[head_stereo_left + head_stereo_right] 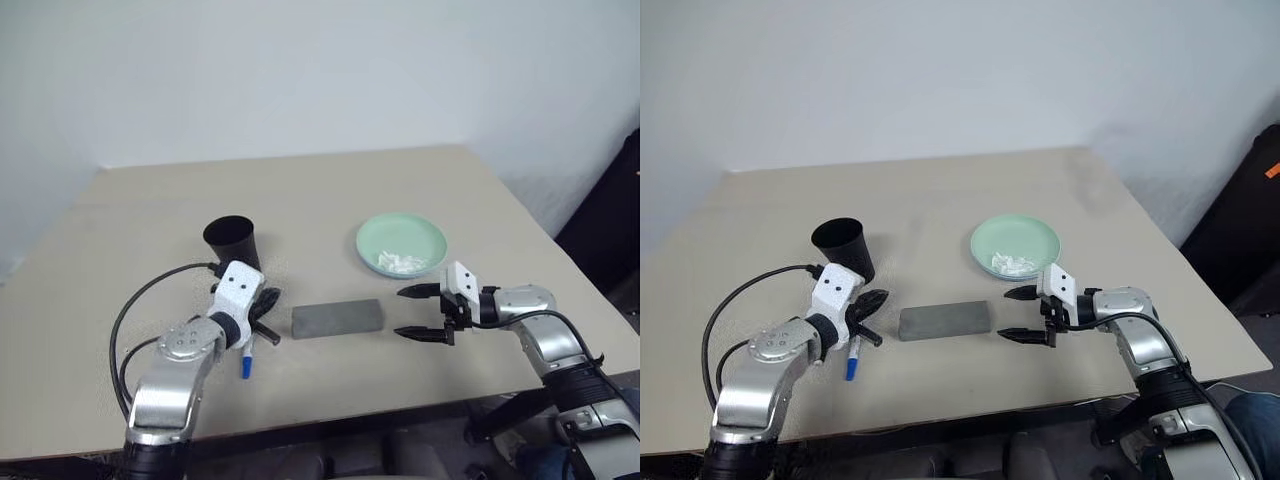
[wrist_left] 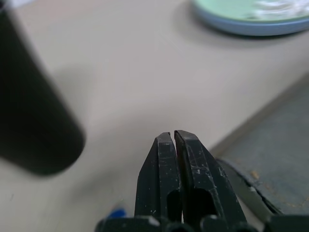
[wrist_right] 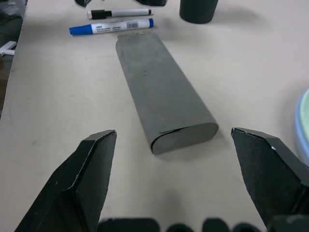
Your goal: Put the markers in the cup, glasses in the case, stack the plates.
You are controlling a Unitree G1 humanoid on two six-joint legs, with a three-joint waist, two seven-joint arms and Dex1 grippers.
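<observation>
**Open right gripper faces the end of the closed grey case**

A beige table holds stacked plates, mint green on light blue, at the right. The grey case lies closed at the centre, long axis running left to right. The right gripper, jaws wide, points leftward at its near end, just apart. The black cup stands at the left. The left gripper, shut and empty, hovers beside two markers.

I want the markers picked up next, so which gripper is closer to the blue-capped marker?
Left. The left gripper, jaws shut, sits right beside the blue-capped marker. The right gripper, jaws open, is beyond the right end of the case.
</observation>
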